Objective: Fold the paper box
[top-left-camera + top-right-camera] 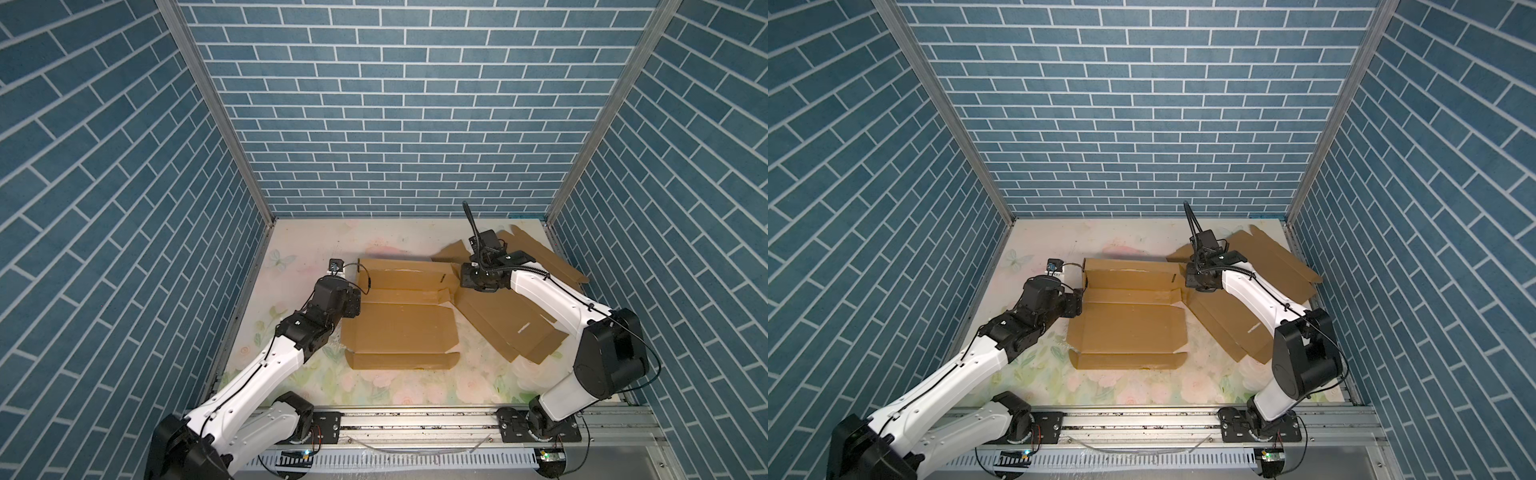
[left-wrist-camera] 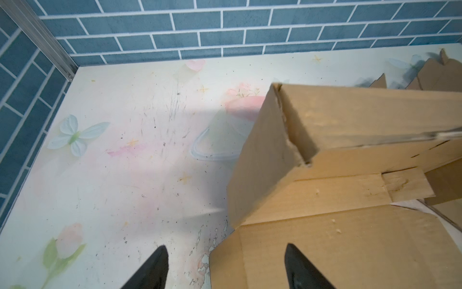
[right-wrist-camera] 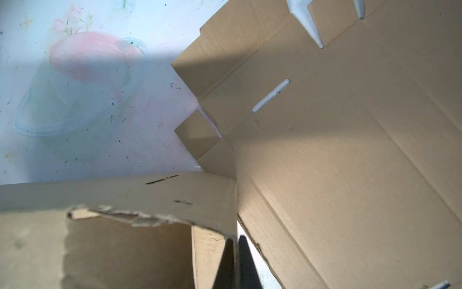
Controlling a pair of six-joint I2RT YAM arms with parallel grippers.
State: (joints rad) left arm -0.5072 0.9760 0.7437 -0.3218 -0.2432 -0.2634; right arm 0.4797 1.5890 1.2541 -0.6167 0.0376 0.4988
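The paper box (image 1: 399, 328) (image 1: 1129, 332) is brown cardboard lying half folded mid-table, with its far wall (image 2: 362, 117) and left end flap raised. My left gripper (image 2: 226, 250) (image 1: 354, 305) is open at the box's left edge. One fingertip (image 2: 291, 252) hangs over the flat base panel (image 2: 350, 245) and the other over the table, neither gripping. My right gripper (image 3: 236, 246) (image 1: 460, 284) is shut on the thin right end of the raised far wall (image 3: 150, 192). In both top views its fingertips are hidden by the wrist.
A second cardboard blank (image 1: 511, 332) (image 1: 1237, 328) (image 3: 350, 150) lies unfolded on the right, under the right arm and running to the back right corner. Blue brick walls (image 1: 399, 124) enclose the floral tabletop (image 1: 316, 245) on three sides. The arms' rail (image 1: 415, 419) runs along the front.
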